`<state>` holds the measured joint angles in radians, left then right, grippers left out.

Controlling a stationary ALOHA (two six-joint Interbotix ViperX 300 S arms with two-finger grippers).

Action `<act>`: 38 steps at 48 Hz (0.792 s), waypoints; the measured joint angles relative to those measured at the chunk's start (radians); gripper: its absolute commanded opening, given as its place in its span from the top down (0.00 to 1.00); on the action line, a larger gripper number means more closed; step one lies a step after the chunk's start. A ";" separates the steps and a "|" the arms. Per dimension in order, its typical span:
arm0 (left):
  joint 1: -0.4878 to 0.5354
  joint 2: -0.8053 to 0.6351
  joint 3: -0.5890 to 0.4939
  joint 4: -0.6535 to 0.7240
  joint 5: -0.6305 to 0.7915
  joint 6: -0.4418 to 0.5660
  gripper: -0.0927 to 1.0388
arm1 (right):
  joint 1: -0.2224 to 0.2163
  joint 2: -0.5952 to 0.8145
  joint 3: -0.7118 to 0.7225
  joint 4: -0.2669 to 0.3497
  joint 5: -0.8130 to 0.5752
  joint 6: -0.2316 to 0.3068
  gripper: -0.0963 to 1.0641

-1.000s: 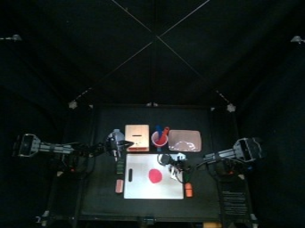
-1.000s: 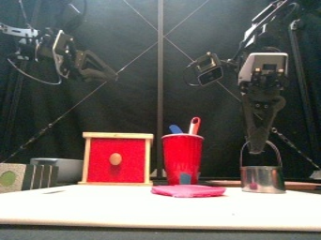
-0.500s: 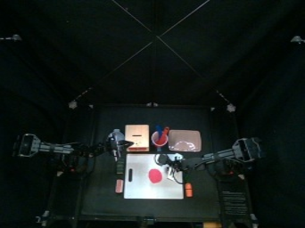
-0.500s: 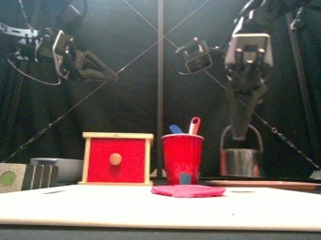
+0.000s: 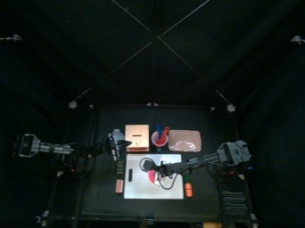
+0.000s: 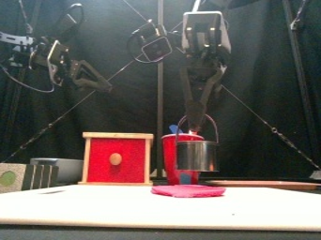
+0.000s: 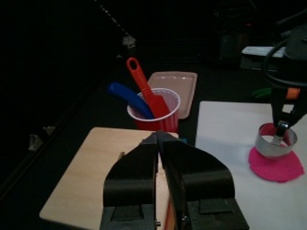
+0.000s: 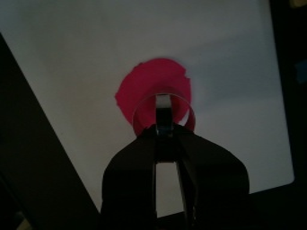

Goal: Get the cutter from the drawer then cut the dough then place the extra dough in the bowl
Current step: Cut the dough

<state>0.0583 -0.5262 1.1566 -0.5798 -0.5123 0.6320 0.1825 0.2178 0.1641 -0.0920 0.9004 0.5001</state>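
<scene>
The right arm reaches in past the middle, its wrist turned so the right hand (image 6: 194, 114) points straight down, jaws pinched together on the wire handle of the cutter (image 6: 194, 156) hanging beneath. The left arm is raised at the left side, and the left hand (image 7: 160, 144) angles downward with its jaws closed together, holding nothing.

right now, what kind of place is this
Probably a robot test booth staged as a toy kitchen: black curtains surround a small table holding a white cutting board with pink dough, a red cup of toy knives and a wooden box.
</scene>
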 measured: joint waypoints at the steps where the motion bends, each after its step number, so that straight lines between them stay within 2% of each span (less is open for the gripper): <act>1: 0.000 0.000 0.003 0.000 0.000 -0.002 0.52 | -0.002 0.003 -0.005 0.003 0.003 -0.006 0.54; 7: 0.000 0.000 0.009 -0.005 -0.002 -0.002 0.52 | -0.003 0.018 -0.021 0.011 0.012 -0.034 0.54; 38: 0.002 -0.002 0.012 -0.008 -0.002 -0.002 0.52 | -0.009 0.032 -0.021 -0.018 0.018 -0.035 0.54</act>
<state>0.0598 -0.5277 1.1689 -0.5875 -0.5139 0.6305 0.1733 0.2500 0.1427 -0.1104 0.9189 0.4648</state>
